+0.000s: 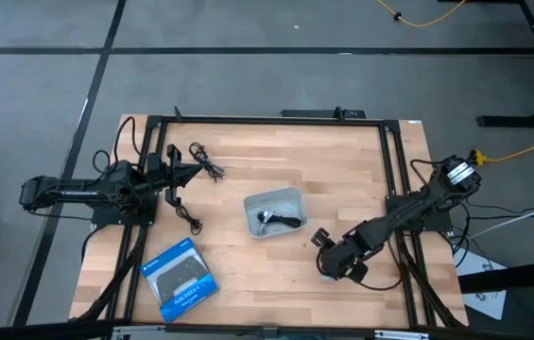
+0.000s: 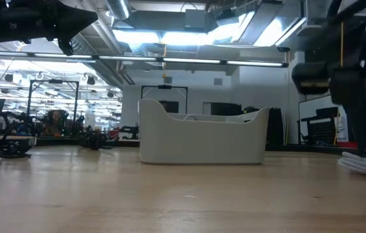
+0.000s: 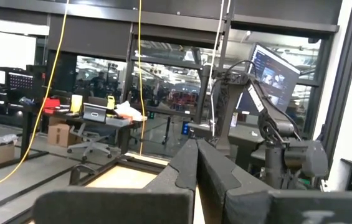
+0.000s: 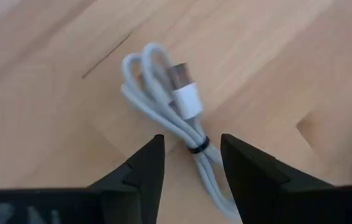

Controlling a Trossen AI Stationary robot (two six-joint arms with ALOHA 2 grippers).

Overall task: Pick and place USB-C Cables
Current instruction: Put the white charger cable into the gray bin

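A pale silver-white USB-C cable bundle with a dark tie lies flat on the wood near the table's right near corner. My right gripper is open and points down over it, one finger on either side of the tied stretch, not touching. Two loosely coiled black cables lie on the table's left half. The grey bin stands mid-table with a pale cable and something dark inside. My left gripper is shut, raised and level at the table's left edge.
A blue-and-black flat box lies at the left near corner. The bin's wall rises between the two arms. A black frame runs along the table's sides. Bare wood lies between the bin and the near edge.
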